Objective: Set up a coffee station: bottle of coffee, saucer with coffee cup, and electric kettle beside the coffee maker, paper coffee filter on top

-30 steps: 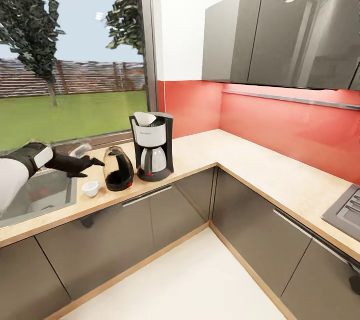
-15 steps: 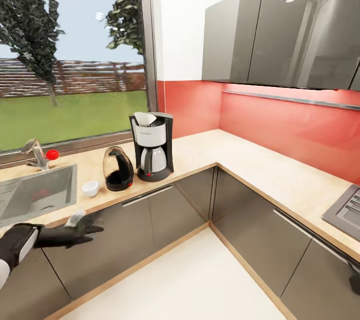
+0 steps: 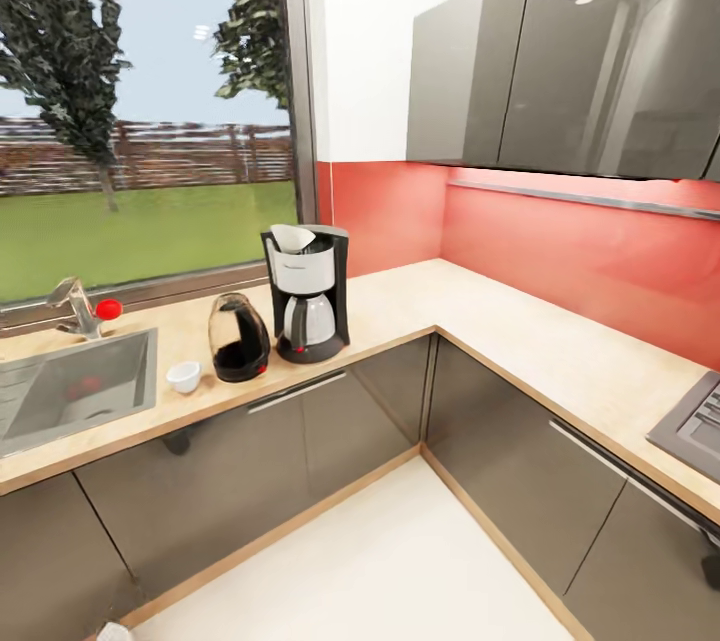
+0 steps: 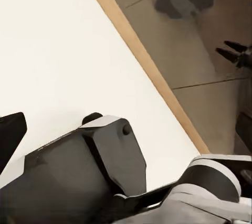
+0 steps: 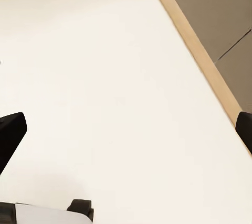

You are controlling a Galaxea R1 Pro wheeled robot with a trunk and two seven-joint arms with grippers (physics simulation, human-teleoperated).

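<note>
The black and white coffee maker (image 3: pixel 308 296) stands on the countertop (image 3: pixel 480 321) under the window, with a white paper filter (image 3: pixel 293 238) in its top. The dark electric kettle (image 3: pixel 238 339) stands close beside it, toward the sink. A small white coffee cup (image 3: pixel 183 376) sits directly on the counter beside the kettle. My left gripper (image 4: pixel 126 129) hangs low over the white floor, above the robot's dark base; one black fingertip (image 4: pixel 10 135) shows far out at the frame's edge. My right gripper (image 5: pixel 126 129) is open over bare floor, holding nothing.
A steel sink (image 3: pixel 80 386) with a faucet (image 3: pixel 75 306) lies at the counter's left end. A cooktop (image 3: pixel 690 426) sits at the right. Grey wall cabinets (image 3: pixel 560 51) hang above the corner. Base cabinets with a wooden plinth (image 5: pixel 199 51) border the white floor.
My left arm has dropped from over the counter near the sink, past the cabinet fronts, down out of the head view. The counter's things have not moved.
</note>
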